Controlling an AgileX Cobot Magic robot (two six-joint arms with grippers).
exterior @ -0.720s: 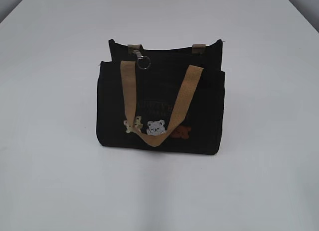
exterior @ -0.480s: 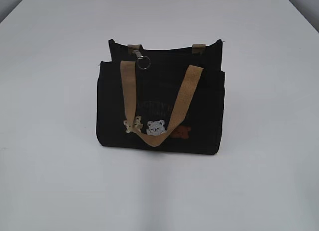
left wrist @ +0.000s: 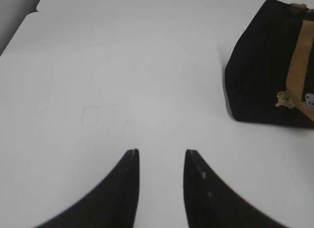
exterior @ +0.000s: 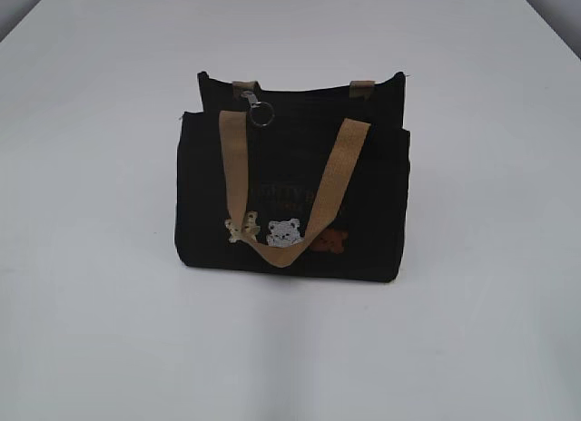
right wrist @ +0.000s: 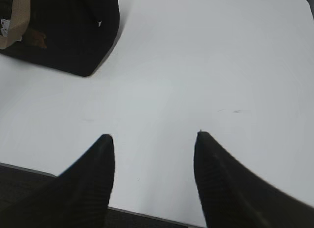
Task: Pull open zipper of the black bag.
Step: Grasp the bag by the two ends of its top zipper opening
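The black bag (exterior: pixel 292 181) stands upright in the middle of the white table, its tan handle draped down the front over small bear patches. The zipper's silver pull with its round ring (exterior: pixel 259 109) hangs at the bag's top left. Neither arm shows in the exterior view. In the left wrist view my left gripper (left wrist: pixel 161 153) is open over bare table, with the black bag (left wrist: pixel 267 66) far off to its upper right. My right gripper (right wrist: pixel 154 137) is open wider near the table's front edge, and the black bag (right wrist: pixel 68 26) lies to its upper left. Nothing sits between either pair of fingers.
The white table (exterior: pixel 100 330) spreads all around the bag. Its near edge (right wrist: pixel 147 214) runs just under my right gripper, with dark floor below. Faint pencil marks (left wrist: pixel 91 112) lie on the table ahead of my left gripper.
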